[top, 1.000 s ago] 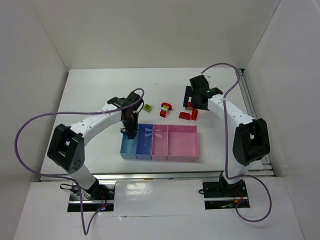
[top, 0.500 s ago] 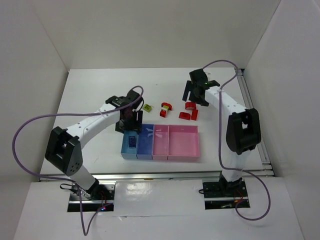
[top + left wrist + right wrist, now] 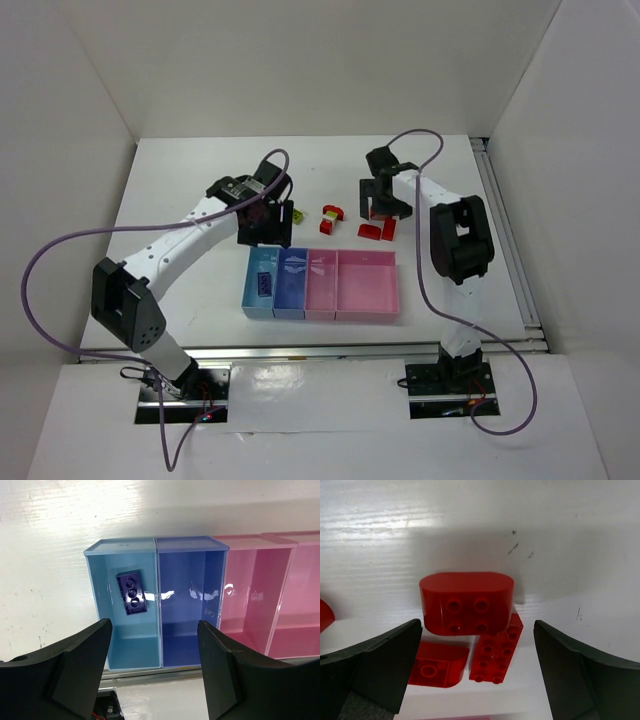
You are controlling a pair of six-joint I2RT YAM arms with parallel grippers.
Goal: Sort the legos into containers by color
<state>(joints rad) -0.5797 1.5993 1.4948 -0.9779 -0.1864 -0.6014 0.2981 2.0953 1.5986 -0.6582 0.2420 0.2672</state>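
A dark blue brick (image 3: 132, 593) lies in the light blue tray (image 3: 252, 300), first in the row of containers; beside it are the darker blue tray (image 3: 291, 290), pink tray (image 3: 320, 290) and wider pink tray (image 3: 367, 288). My left gripper (image 3: 266, 226) hovers open and empty just beyond the trays (image 3: 154, 630). My right gripper (image 3: 383, 205) stands open over red legos: a rounded brick (image 3: 466, 602), a flat studded brick (image 3: 496, 652) and a curved one (image 3: 437, 664), only the rounded one lying between its jaws (image 3: 478, 632) without being gripped.
More red pieces (image 3: 331, 214) and a yellow-green brick (image 3: 298, 213) lie on the white table (image 3: 180, 200) between the two grippers. White walls enclose the table on three sides. Purple cables loop above both arms.
The left gripper opened, dropped the dark blue brick into the light blue tray and pulled back beyond the trays. The right arm swung slightly left over the red bricks.
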